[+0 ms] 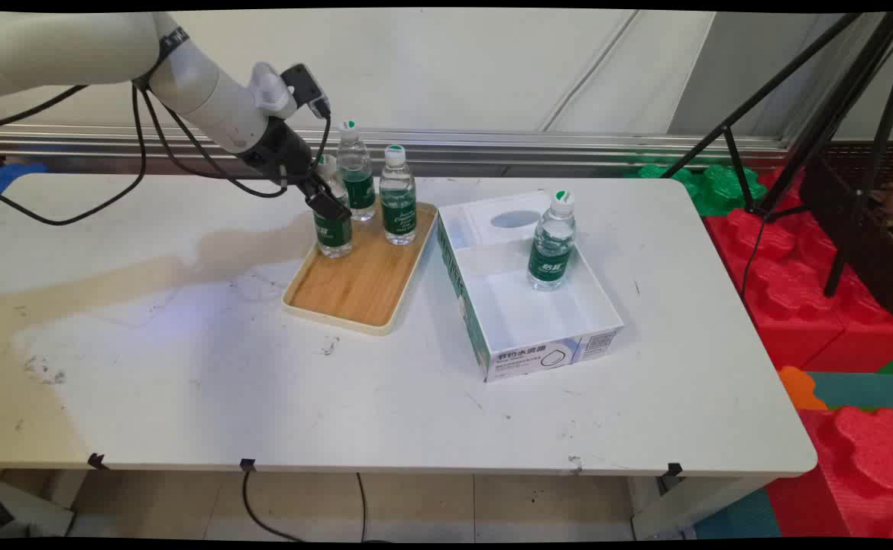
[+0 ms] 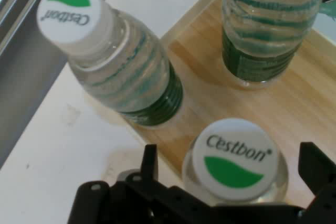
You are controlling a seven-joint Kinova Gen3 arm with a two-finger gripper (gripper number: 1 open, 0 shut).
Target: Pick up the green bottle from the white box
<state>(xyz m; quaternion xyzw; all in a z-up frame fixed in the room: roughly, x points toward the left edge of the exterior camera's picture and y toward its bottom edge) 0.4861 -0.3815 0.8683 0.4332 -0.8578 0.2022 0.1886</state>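
Currently our gripper (image 2: 226, 182) straddles, fingers open, the tray's (image 1: 354, 286) far-left bottle (image 2: 236, 161); two bottles (image 1: 398, 197) crowd its far side.

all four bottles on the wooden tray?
No: three bottles stand on the wooden tray, while the fourth bottle stands inside the open white box to its right.

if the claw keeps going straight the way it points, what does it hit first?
Likely the nearest bottle on the wooden tray: its cap sits directly ahead of the claw, between the open fingers. How close it is stays unclear.
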